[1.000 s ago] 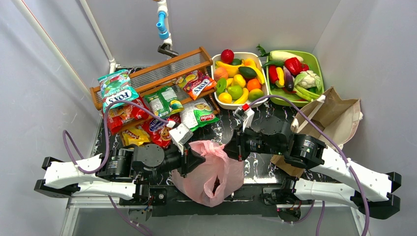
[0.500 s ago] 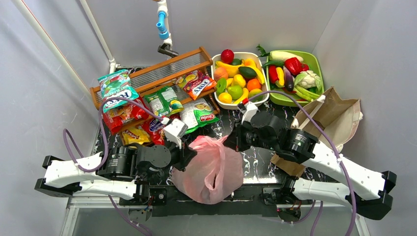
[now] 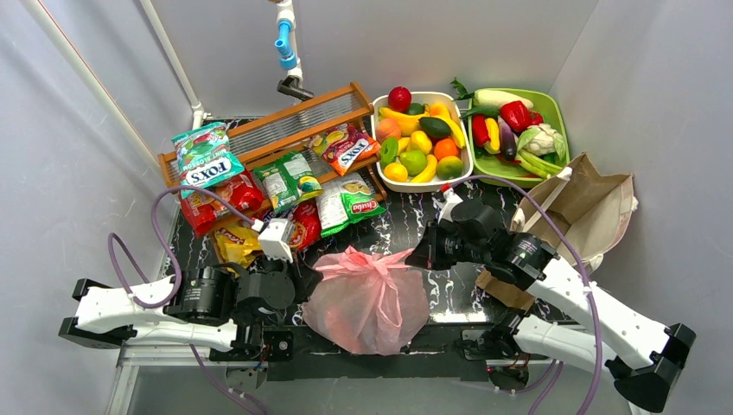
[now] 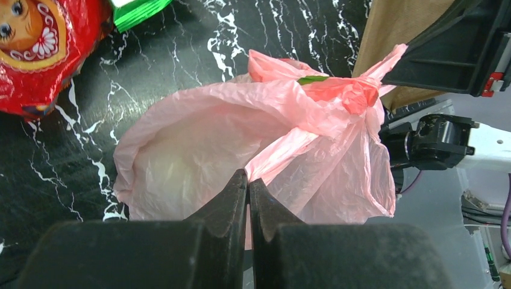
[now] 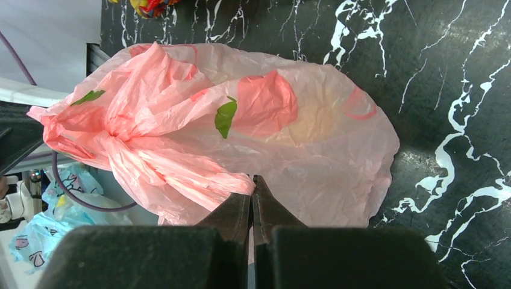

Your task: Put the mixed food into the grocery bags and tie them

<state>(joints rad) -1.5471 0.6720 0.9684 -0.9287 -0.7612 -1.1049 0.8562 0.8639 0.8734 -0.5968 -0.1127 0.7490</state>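
Note:
The pink plastic bag (image 3: 367, 298) printed with roses lies at the near table edge, its two handles crossed into a knot (image 3: 359, 264) on top. My left gripper (image 3: 313, 266) is shut on the left handle, drawn taut to the left; it shows in the left wrist view (image 4: 248, 180) pinching a pink strip (image 4: 283, 147). My right gripper (image 3: 415, 258) is shut on the right handle, also seen in the right wrist view (image 5: 252, 179). The brown paper bag (image 3: 588, 203) stands open at the right. Toy fruits (image 3: 419, 143) and snack packets (image 3: 294, 181) lie beyond.
A white fruit basket (image 3: 462, 177) and a green vegetable tray (image 3: 560, 117) stand at the back. A wooden rack (image 3: 285, 121) stands at back left with packets round it. The black marbled table (image 3: 398, 220) ends just below the pink bag.
Both grippers have pulled apart, left one to the left and right one to the right. The handles have drawn tight and the bag's mouth has closed into a knot.

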